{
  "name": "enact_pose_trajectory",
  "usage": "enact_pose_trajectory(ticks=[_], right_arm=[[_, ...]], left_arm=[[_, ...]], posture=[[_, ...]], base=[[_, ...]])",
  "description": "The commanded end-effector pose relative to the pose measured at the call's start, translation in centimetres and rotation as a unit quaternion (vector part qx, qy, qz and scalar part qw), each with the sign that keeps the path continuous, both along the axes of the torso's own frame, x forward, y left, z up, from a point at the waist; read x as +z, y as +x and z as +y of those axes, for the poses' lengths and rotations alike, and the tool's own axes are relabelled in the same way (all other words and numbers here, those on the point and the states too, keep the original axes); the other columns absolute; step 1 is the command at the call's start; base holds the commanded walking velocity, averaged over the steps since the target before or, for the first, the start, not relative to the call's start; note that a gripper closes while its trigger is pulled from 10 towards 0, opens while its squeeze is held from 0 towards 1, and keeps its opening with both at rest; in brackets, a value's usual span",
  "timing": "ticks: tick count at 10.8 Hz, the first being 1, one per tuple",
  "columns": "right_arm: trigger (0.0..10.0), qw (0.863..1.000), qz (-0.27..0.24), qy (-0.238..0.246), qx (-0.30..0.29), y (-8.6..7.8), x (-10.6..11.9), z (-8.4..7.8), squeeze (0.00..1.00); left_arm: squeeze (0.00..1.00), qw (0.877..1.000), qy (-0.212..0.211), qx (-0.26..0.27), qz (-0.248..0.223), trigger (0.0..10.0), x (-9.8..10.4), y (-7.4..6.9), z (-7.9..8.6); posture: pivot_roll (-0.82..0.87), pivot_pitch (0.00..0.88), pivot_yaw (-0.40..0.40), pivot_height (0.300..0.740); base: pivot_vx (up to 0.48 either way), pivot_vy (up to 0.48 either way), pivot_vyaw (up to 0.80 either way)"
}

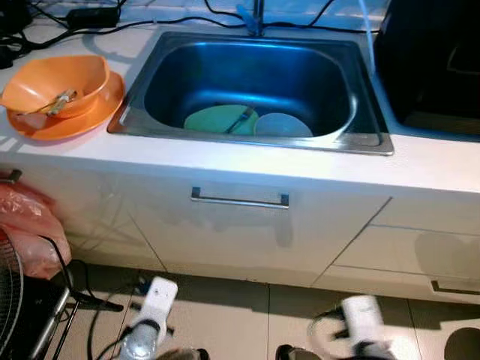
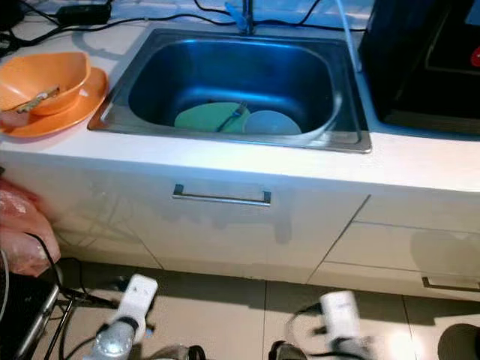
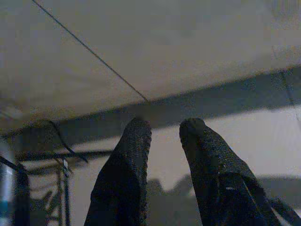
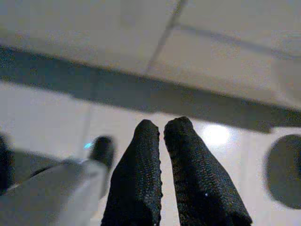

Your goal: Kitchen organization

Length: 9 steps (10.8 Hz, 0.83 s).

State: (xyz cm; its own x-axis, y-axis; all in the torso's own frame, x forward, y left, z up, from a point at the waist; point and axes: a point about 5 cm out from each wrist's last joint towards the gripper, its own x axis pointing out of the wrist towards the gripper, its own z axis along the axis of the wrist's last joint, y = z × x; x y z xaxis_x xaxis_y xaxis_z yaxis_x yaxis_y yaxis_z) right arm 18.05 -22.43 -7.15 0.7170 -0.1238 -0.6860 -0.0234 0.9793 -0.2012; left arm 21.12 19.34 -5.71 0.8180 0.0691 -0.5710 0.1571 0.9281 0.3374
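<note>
Both arms hang low before the white cabinets: the left hand (image 3: 164,129) holds nothing, its fingers a narrow gap apart, while the right hand (image 4: 162,127) has its fingers nearly closed on nothing. Well above them on the table (image 1: 247,161), a steel sink (image 1: 142,82) holds a green plate (image 1: 214,120), a utensil and a white plate (image 1: 283,125). Beyond the left hand's side, an orange bowl (image 1: 56,82) sits on an orange plate (image 1: 82,120).

Pink plastic bag (image 1: 30,225) hanging from the cabinet handle at near left, beside a black wire rack (image 1: 15,300). Black cables (image 1: 90,19) trailing along the far left. Dark appliance (image 1: 431,60) standing at far right. Tiled floor (image 1: 240,315) below.
</note>
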Motion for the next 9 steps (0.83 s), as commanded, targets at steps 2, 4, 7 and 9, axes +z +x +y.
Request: enact_pose_trajectory(ticks=[2, 4, 7, 9], right_arm=[[10.0, 0.997, -0.059, -0.037, -0.022, 1.1, 1.3, -1.1, 0.0], [10.0, 0.989, -0.136, -0.045, -0.042, 2.6, 3.0, -1.8, 0.0], [10.0, 0.972, -0.22, -0.057, -0.053, 3.8, 5.1, -2.3, 0.0], [10.0, 0.963, -0.26, -0.061, -0.044, 3.7, 6.0, -2.4, 0.0]], left_arm=[[0.0, 0.998, 0.015, -0.01, -0.063, 10.0, 1.2, 1.1, -0.2], [0.0, 0.989, 0.013, -0.025, -0.146, 10.0, 3.4, 3.1, -1.2], [0.0, 0.97, 0.008, -0.029, -0.242, 10.0, 6.0, 4.3, -1.8], [0.0, 0.96, 0.013, -0.03, -0.279, 10.0, 7.0, 3.7, -1.5]], posture=[[-0.03, 0.138, 0.025, 0.74], [-0.04, 0.151, 0.025, 0.74], [-0.04, 0.159, 0.025, 0.74], [-0.02, 0.174, 0.024, 0.74]], base=[[0.0, 0.0, 0.0], [0.0, 0.0, 0.0], [0.0, 0.0, 0.0], [0.0, 0.0, 0.0]])
